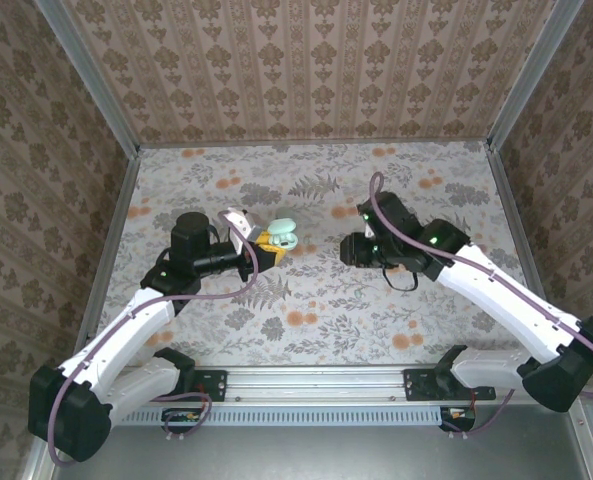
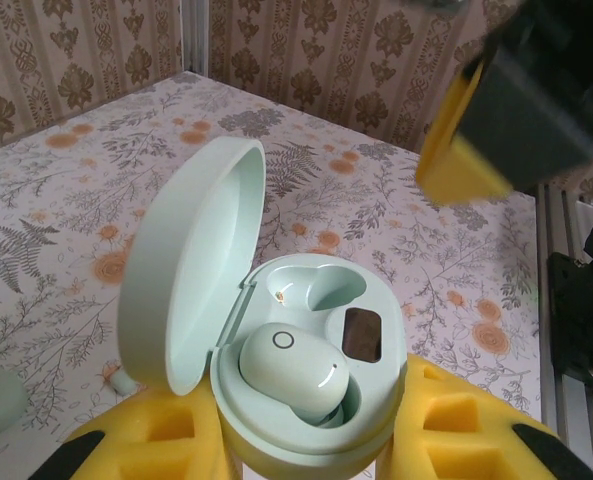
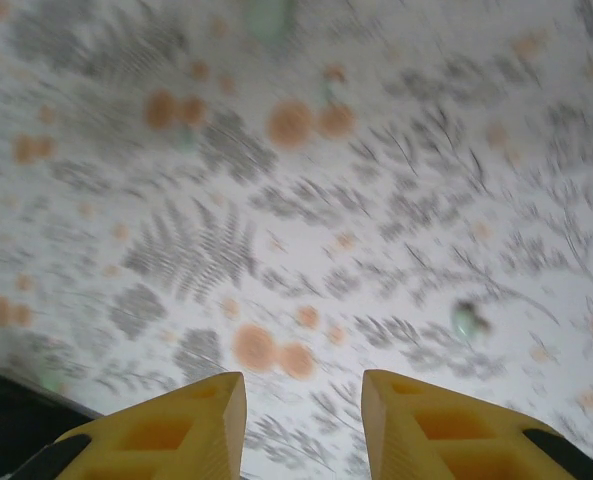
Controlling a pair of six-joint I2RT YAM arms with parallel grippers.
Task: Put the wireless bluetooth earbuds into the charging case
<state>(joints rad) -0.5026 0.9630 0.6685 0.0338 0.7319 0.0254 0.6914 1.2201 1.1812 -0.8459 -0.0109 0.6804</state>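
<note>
Your left gripper [image 1: 268,248] is closed around the charging case [image 2: 381,395], with the lid [image 2: 191,260] standing open. Hold the case level, with the opening upward, so that the free well faces the other arm. One earbud [image 2: 294,372] sits in the near well and the far well [image 2: 316,288] is empty. Your right gripper [image 3: 304,425] is partly open and holds nothing. A small blurred mint spot [image 3: 468,320] on the table [image 1: 306,330] is perhaps the second earbud, so I think you must pick this one first.
</note>
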